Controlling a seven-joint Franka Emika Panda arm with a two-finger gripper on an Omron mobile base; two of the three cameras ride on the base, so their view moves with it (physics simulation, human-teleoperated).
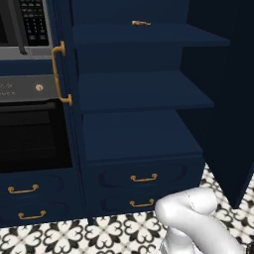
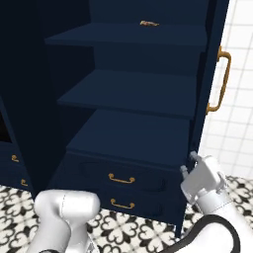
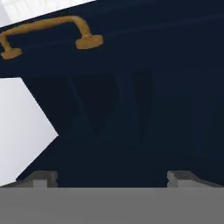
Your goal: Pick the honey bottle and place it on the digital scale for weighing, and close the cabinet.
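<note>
My claw (image 2: 190,163) is wide open and holds nothing, low down by the edge of the cabinet's (image 1: 141,89) right door (image 2: 207,74). I can't see the honey bottle or the scale. If I push at this thin edge, the claw may slip off or jam.

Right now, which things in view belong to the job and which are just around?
Job:
- cabinet, doors open
- its right door, beside the gripper, which is open

Just around:
- small object on the top shelf
- oven
- microwave
- lower drawers
</note>
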